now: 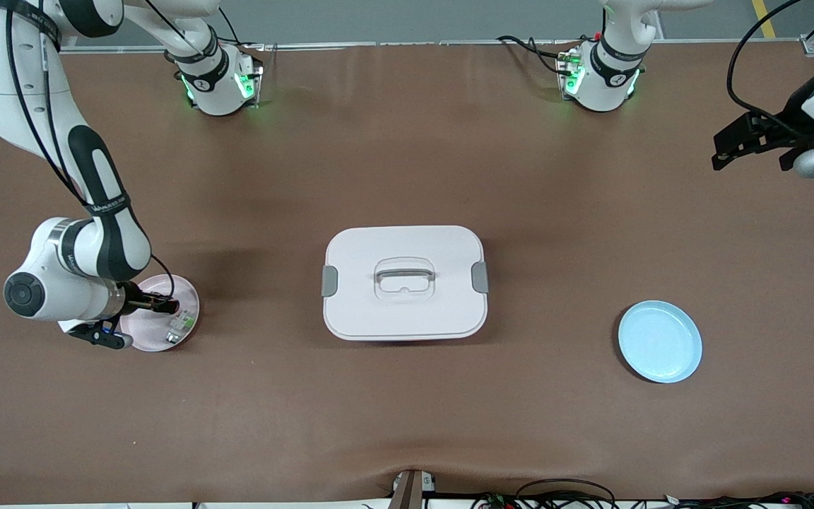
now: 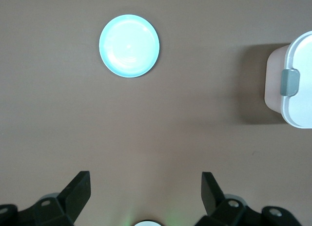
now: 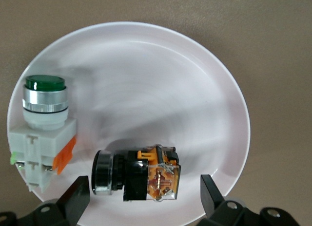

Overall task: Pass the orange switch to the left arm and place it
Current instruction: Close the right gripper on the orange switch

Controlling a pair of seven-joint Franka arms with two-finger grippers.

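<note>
My right end effector [image 3: 141, 199], fingers spread and released, hovers over the glossy round pink plate [image 3: 195, 89]. There the orange switch [image 3: 136, 175] (black, cylindrical) lies on its side beside a green-capped component [image 3: 44, 123]. My left end effector [image 2: 146, 194] waits open above the matte brown counter [image 1: 407, 162]. The smooth white box [image 1: 405, 283] sits mid-counter.

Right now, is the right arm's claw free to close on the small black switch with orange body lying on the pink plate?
Probably yes: the open right claw hangs over the pink plate, straddling the black-and-orange switch; the green-capped switch lies beside it, apart.
</note>
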